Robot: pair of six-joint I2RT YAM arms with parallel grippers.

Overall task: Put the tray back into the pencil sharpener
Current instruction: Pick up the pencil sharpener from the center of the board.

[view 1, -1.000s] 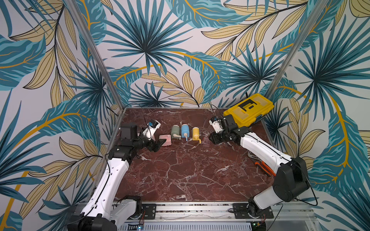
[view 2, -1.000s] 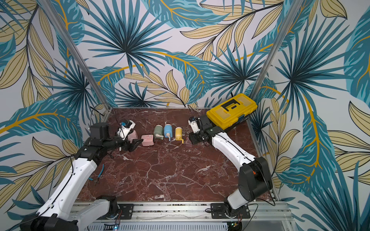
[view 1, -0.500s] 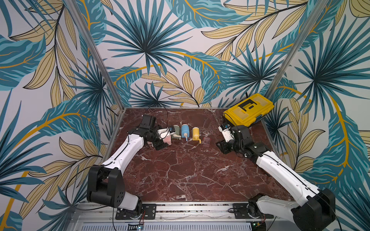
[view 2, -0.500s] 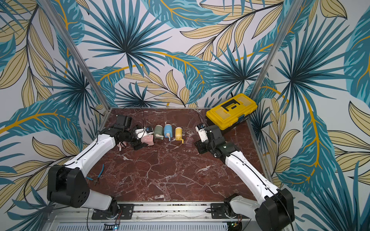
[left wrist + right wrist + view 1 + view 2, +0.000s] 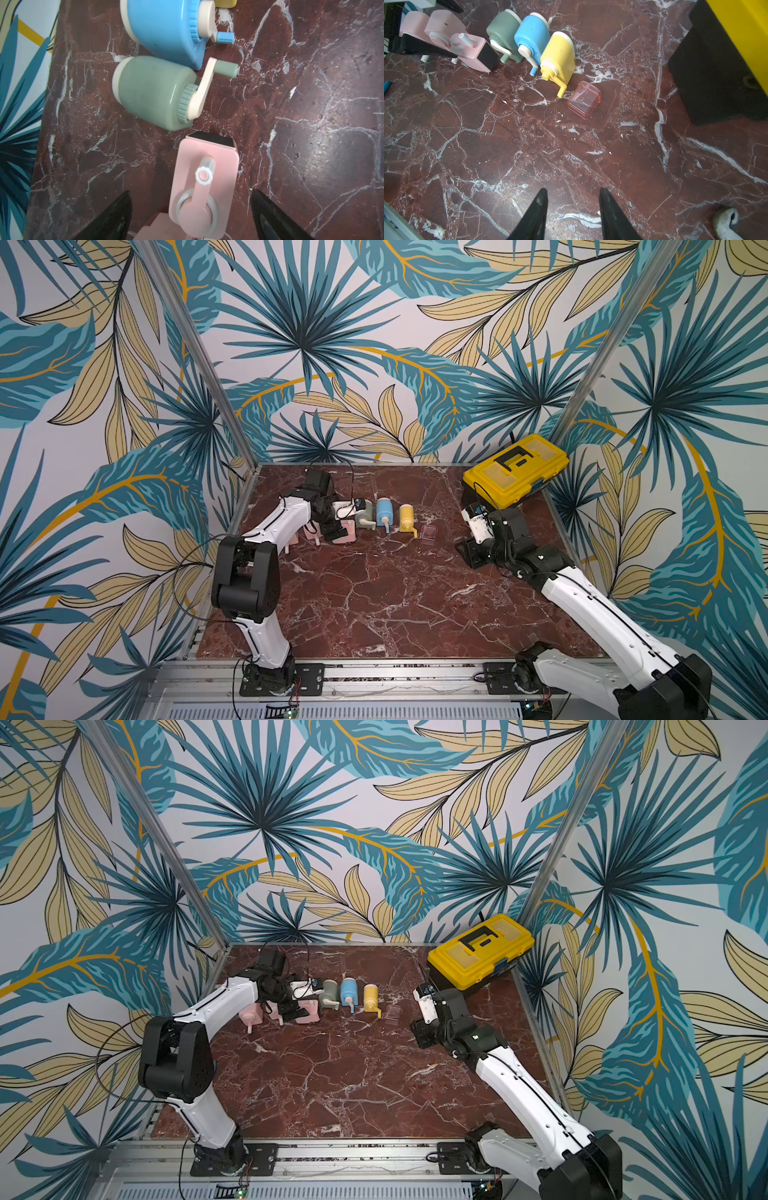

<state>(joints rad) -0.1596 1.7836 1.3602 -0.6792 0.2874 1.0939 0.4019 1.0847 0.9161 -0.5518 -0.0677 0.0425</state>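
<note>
In both top views the tray (image 5: pixel 428 531) is seen lying free on the tabletop (image 5: pixel 374 597), just beside the yellow sharpener (image 5: pixel 406 517). The right hand (image 5: pixel 465 551) is drawn back, well apart from it. A second ago that hand was up by the yellow sharpener and no tray could be made out on the tabletop; half a second ago the tray was already lying there. It is therefore judged to have been set down, not inserted. The left hand (image 5: pixel 334 531), which a second ago was off to the side, is now placed over the pink sharpener (image 5: pixel 348 533).

In the left wrist view the fingers (image 5: pixel 116 216) are spread wide on either side of the pink sharpener, without touching it. A dark open end (image 5: pixel 209 140) is shown on its body, judged to be the slot meant for the tray. The grasp on the body has not yet been closed.

In the right wrist view the fingers (image 5: pixel 537 207) are parted narrowly with nothing between them, over bare tabletop. The tray is shown well ahead of them, upright and clear of the yellow sharpener's crank. The tray must be picked up again before insertion can be attempted.
</note>
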